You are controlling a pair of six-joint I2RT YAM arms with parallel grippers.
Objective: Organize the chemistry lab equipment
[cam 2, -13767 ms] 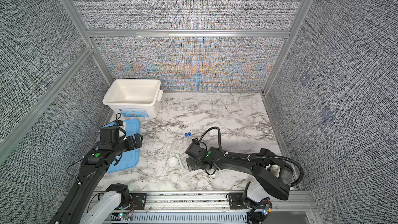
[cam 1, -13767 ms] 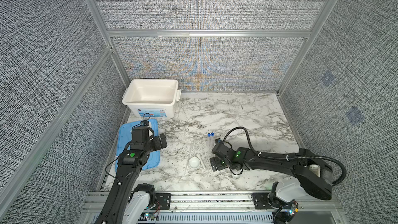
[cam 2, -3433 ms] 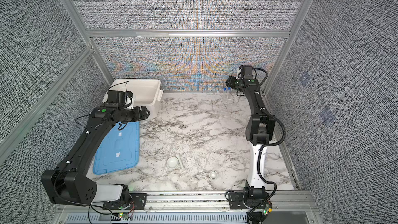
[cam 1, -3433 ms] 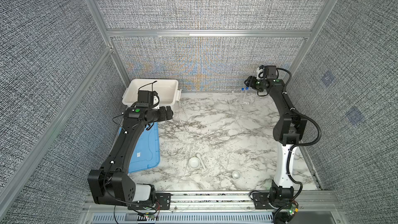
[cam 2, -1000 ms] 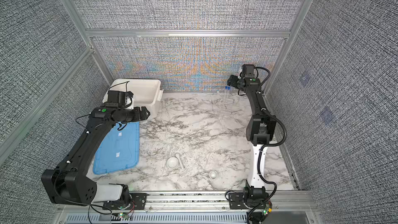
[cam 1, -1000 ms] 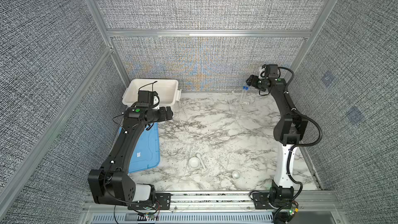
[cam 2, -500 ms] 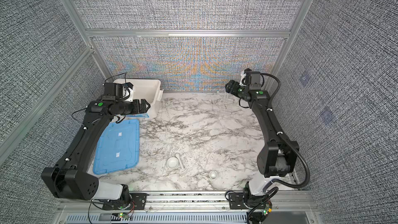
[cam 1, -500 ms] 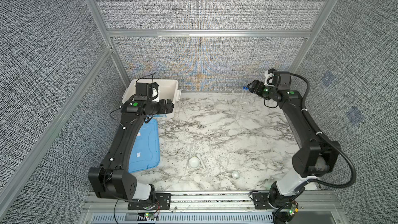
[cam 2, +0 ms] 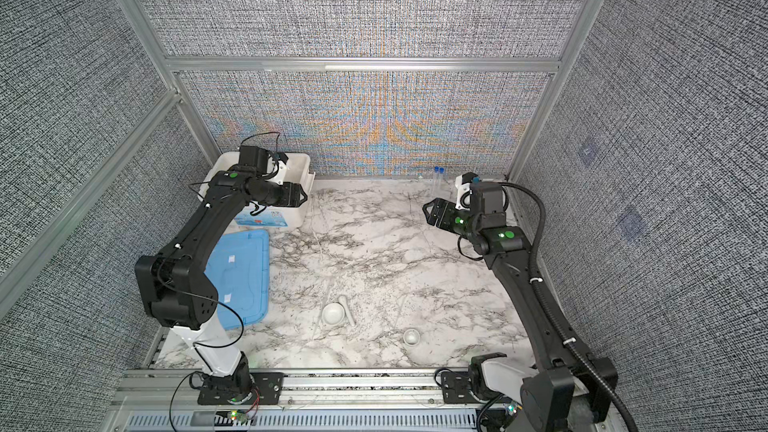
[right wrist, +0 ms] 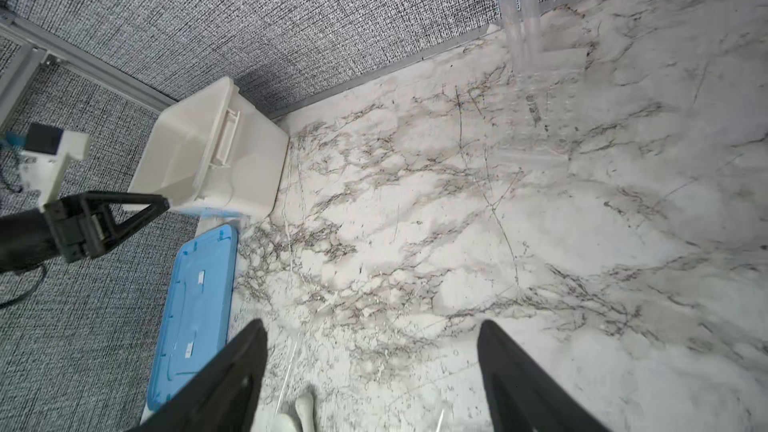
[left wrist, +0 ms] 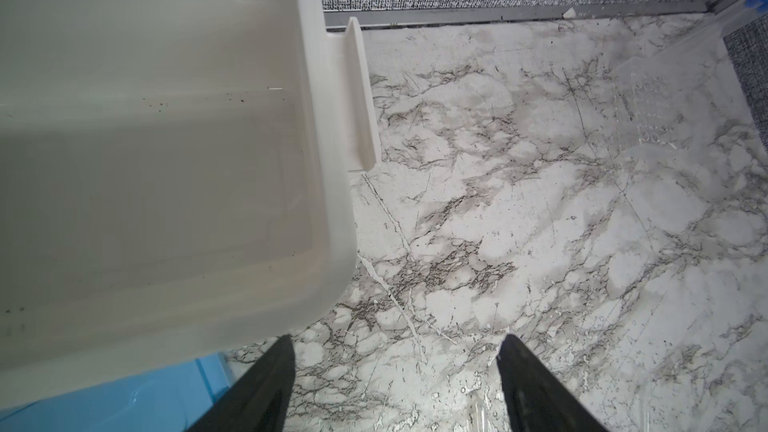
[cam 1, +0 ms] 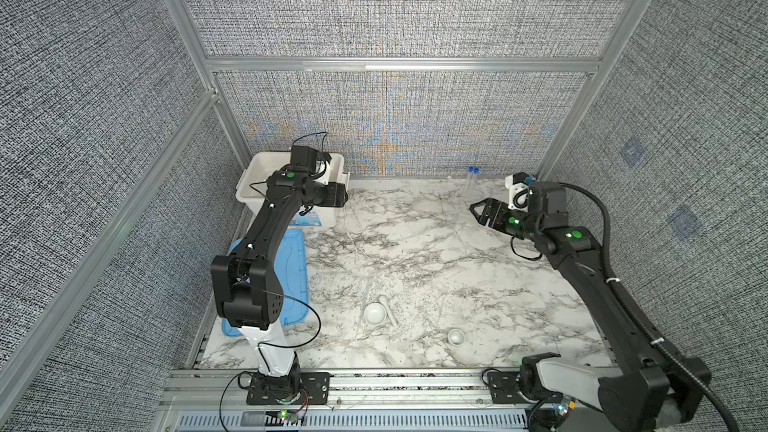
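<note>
White tub (left wrist: 328, 201) beside spread left fingers (left wrist: 257, 388), specks (left wrist: 158, 103) inside, capped tubes (right wrist: 517, 14) upright in rack (right wrist: 536, 135) beyond spread right fingers (right wrist: 224, 380)

left arm (cam 1: 266, 238), right arm (cam 1: 598, 284): matte black links, white base segments (cam 1: 270, 351) | green joint lights (cam 1: 576, 235) | thin black wires (cam 1: 319, 323), corrugated black conduit (cam 2: 541, 230) | left gripper (left wrist: 397, 338), right gripper (right wrist: 372, 324): black tapered fingers (left wrist: 262, 392)

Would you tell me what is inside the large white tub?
In the left wrist view the white tub holds only a few dark specks, no lab items. The rest is outside that view, and in both top views the left arm covers part of the inside.
</note>
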